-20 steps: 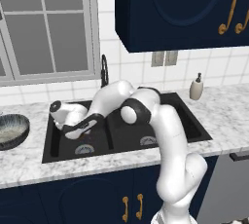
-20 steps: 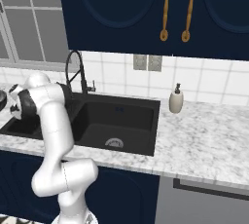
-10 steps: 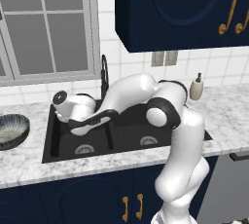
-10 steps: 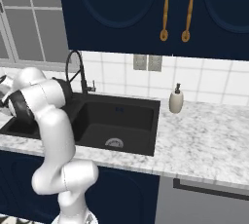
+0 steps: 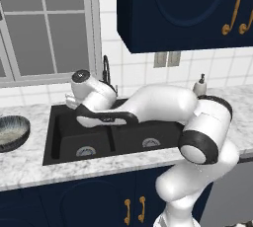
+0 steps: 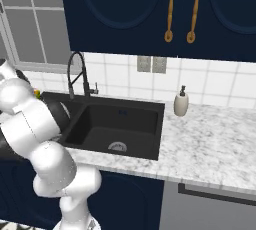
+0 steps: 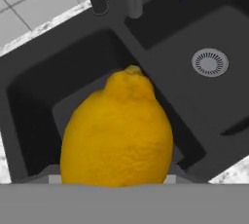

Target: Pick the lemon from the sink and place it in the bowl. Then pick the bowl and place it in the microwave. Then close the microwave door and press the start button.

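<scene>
- Lemon (image 7: pixel 117 129) sits right at the gripper, clamped in its jaws and lifted above the black sink (image 7: pixel 63 72); long axis runs away from the hand, nub end outward.
- Bowl (image 5: pixel 11 132) rests on the counter, off to the left of the sink, well apart from the hand.
- No readable writing anywhere.

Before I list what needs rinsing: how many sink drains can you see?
2: one drain in the left basin, one drain in the right basin of the sink. The arm covers part of both basins, so nothing more can be ruled out.
</scene>
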### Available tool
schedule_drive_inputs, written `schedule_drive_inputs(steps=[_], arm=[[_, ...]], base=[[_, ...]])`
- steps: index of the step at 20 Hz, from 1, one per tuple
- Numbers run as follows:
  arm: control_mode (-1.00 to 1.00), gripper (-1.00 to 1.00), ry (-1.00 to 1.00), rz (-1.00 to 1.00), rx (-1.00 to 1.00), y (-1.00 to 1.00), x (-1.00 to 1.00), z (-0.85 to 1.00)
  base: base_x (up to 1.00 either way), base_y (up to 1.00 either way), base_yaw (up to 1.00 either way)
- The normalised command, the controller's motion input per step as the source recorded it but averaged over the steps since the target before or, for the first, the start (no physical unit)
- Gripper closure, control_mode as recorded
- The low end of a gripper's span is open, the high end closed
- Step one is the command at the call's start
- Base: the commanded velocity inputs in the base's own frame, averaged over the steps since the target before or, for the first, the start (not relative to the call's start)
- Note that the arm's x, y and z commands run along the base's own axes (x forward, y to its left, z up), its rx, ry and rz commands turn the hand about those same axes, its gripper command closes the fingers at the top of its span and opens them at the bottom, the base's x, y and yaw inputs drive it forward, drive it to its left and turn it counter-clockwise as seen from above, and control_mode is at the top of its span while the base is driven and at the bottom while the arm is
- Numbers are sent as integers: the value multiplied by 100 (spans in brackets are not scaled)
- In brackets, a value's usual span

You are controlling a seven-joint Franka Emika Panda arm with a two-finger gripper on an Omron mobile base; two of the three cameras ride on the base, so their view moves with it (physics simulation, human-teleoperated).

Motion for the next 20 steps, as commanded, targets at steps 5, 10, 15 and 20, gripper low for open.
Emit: schedule_drive_inputs(steps=[5,10,15,20], arm=[[-100,100,0,15,9,-67,-99,78],[-100,100,1,13,1,-67,-83,85],[-100,100,1,14,0,-44,-92,87],[-100,100,4,10,0,-40,-74,57]], base=[[0,0,0],[0,0,0],[0,0,0],[0,0,0]])
